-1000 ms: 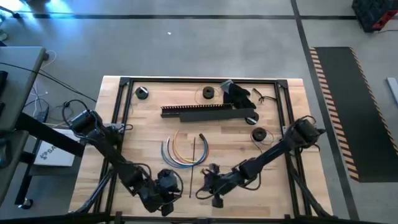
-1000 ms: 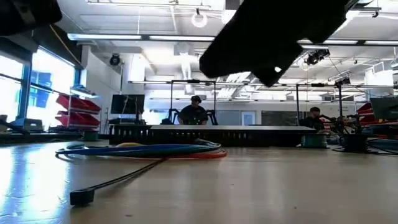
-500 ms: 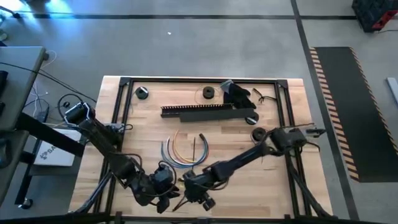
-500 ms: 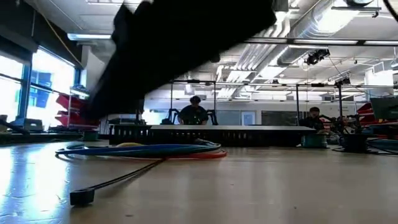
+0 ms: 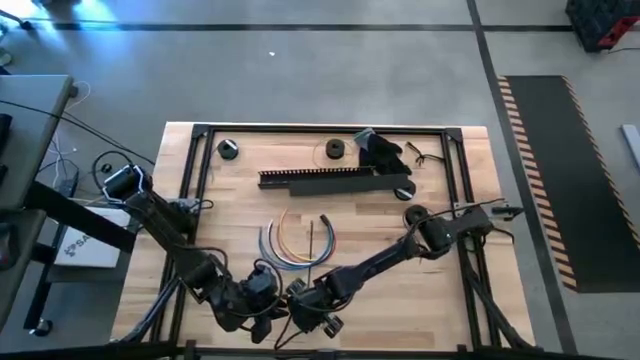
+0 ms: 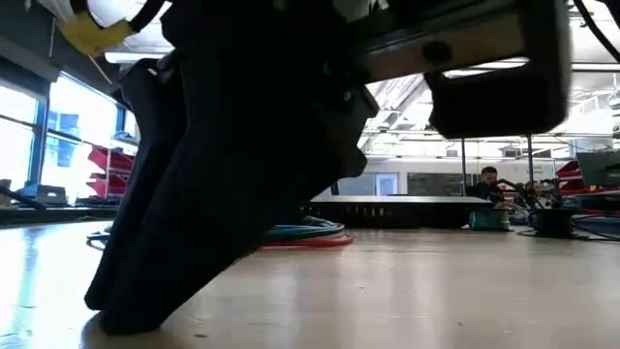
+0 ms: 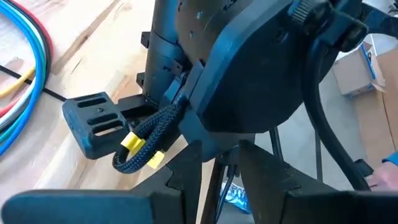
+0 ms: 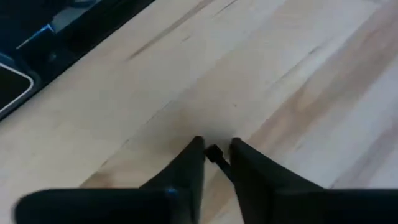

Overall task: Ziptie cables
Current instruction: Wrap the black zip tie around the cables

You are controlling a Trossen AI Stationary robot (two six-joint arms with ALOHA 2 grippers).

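High view: both dark arms meet at the lower middle of the frame on the pale wooden surface (image 5: 440,290). The right gripper (image 5: 308,318) sits at the near end of the thin, straight, dark plastic ziptie (image 5: 310,250), which runs up toward the loose bundle of white, yellow, blue and orange-red cables (image 5: 290,243) looped just beside it, a little below centre. The left gripper (image 5: 262,300) waits close alongside; whether its fingers are closed cannot be told.

Low view: a dark arm fills most of the frame; a sliver of blue and red cables (image 6: 305,233) lies flat on the wood at mid-frame.

Left wrist view: the cables (image 7: 25,56) curve at the upper left; the other arm's body blocks the rest.

Right wrist view: the fingers (image 8: 189,165) stand slightly parted at lower centre, touching the wood, with the ziptie's small dark tip (image 8: 214,154) between them, not yet clenched. To pinch well, they probably should press flat and close squarely, since the strip is slim and could slip.
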